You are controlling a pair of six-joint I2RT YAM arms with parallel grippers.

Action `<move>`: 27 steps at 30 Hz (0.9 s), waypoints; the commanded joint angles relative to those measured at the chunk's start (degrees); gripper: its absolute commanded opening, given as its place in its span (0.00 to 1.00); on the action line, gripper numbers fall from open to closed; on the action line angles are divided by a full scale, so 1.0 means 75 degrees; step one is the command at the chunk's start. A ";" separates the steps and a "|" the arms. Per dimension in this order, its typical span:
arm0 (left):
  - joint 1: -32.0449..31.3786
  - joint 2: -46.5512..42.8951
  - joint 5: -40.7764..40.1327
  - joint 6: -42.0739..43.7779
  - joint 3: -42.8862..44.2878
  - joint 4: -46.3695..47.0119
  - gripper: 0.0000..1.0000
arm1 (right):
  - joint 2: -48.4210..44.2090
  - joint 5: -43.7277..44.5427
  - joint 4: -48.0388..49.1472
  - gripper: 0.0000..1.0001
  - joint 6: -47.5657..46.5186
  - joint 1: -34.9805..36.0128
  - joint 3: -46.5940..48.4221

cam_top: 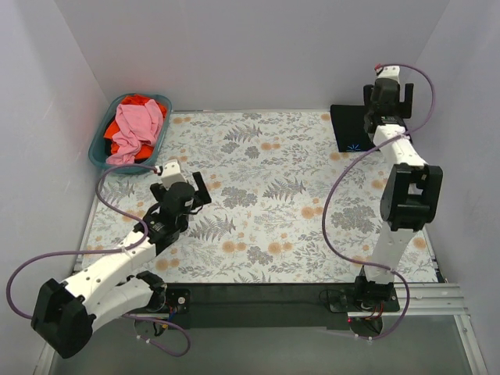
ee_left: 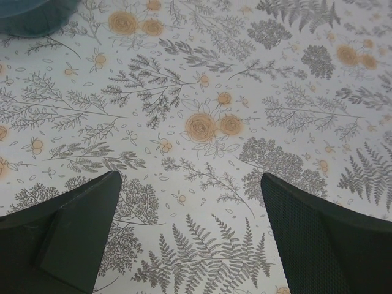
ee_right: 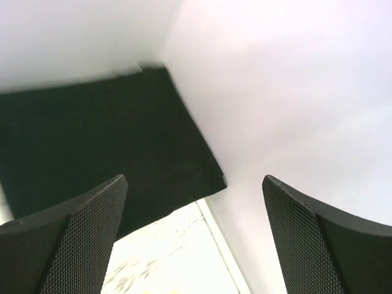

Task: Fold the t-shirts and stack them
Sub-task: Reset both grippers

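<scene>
A folded black t-shirt (cam_top: pixel 349 129) with a small blue mark lies flat in the far right corner of the floral table. In the right wrist view the black t-shirt (ee_right: pixel 92 141) sits just beyond my fingers, against the wall. My right gripper (cam_top: pixel 387 92) (ee_right: pixel 195 179) hovers above that corner, open and holding nothing. A pink t-shirt (cam_top: pixel 139 125) is crumpled on top of an orange-red t-shirt (cam_top: pixel 125 145) in the basket at the far left. My left gripper (cam_top: pixel 186 181) (ee_left: pixel 190 176) is open over bare tablecloth, a short way in front of the basket.
The teal plastic basket (cam_top: pixel 100 147) (ee_left: pixel 30 15) stands in the far left corner. White walls close in the back and both sides; the right wall (ee_right: pixel 294 92) is right beside the black shirt. The floral cloth (cam_top: pixel 266 203) covers the table.
</scene>
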 commanded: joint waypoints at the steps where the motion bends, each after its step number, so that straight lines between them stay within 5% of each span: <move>1: 0.0033 -0.0736 -0.0191 0.0036 0.0019 0.0118 0.98 | -0.1600 0.0036 -0.0467 0.97 0.0438 0.0379 -0.0301; 10: 0.0021 -0.2296 -0.0402 0.0071 0.1001 -0.0935 0.98 | -0.5853 -0.1161 -0.3420 0.98 0.1904 0.0603 -0.1543; 19: 0.0021 -0.2918 -0.0261 -0.0080 0.3299 -0.3618 0.98 | -0.9639 -0.1793 -0.4278 0.98 0.2255 0.1151 -0.2678; 27: 0.0033 -0.3925 -0.0343 -0.0163 0.3149 -0.4406 0.98 | -1.1889 -0.1865 -0.4466 0.98 0.2338 0.1423 -0.4390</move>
